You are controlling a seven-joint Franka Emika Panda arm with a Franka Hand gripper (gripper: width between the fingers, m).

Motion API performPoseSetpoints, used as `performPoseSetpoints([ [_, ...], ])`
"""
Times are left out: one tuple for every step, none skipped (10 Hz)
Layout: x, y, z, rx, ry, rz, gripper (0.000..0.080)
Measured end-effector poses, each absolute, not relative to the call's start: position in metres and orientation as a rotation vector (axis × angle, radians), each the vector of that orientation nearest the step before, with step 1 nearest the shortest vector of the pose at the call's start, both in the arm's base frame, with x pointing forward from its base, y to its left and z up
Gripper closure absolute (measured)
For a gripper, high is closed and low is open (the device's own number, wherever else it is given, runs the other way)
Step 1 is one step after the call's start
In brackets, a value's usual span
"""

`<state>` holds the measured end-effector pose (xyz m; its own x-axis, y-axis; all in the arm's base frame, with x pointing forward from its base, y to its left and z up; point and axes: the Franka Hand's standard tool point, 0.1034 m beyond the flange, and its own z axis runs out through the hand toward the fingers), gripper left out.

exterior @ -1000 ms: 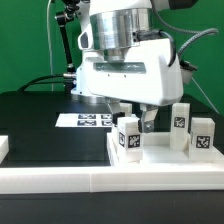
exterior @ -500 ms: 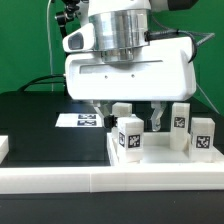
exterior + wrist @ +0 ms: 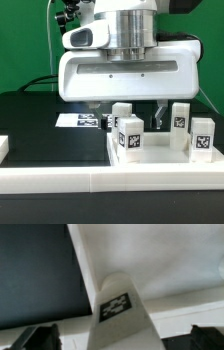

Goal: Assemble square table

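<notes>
Green backdrop and black table frame the gripper [image 3: 126, 112], whose jaws stand wide apart and hold nothing, one finger [image 3: 160, 115] visible at about three o'clock of a leg [image 3: 122, 110]. That spread likely readies them to straddle it. Four legs stand upright on the slab [image 3: 160, 160], the nearest leg [image 3: 128, 137] at six o'clock. At nine o'clock lies the marker board [image 3: 80, 121]; the border wall [image 3: 100, 180] runs in front.
</notes>
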<state>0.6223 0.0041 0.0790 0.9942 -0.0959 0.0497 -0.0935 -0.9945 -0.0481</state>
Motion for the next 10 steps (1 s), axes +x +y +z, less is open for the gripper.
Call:
performPoseSetpoints([
  [0.6223,0.0044,0.0790,-3.103,0.021,-0.082,0.0151],
  [0.6222,0.0045,0.0790,-3.104,-0.083,-0.084,0.0151],
  [0.6222,0.0035,0.0789,-3.100,-0.208,-0.086,0.0151],
  [0.6219,0.0018,0.0787,-3.097,-0.253,-0.086,0.0151],
  [0.6218,-0.0007,0.0786,-3.097,-0.257,-0.086,0.0151],
  [0.6218,-0.0001,0.0786,-3.097,-0.258,-0.086,0.0280],
  [0.6218,-0.0002,0.0786,-3.097,-0.256,-0.086,0.0418],
  [0.6218,-0.0001,0.0786,-3.099,-0.218,-0.085,0.0510],
  [0.6217,-0.0001,0.0785,-3.099,-0.220,-0.085,0.0510],
  [0.6217,0.0002,0.0785,-3.099,-0.181,-0.085,0.0509],
])
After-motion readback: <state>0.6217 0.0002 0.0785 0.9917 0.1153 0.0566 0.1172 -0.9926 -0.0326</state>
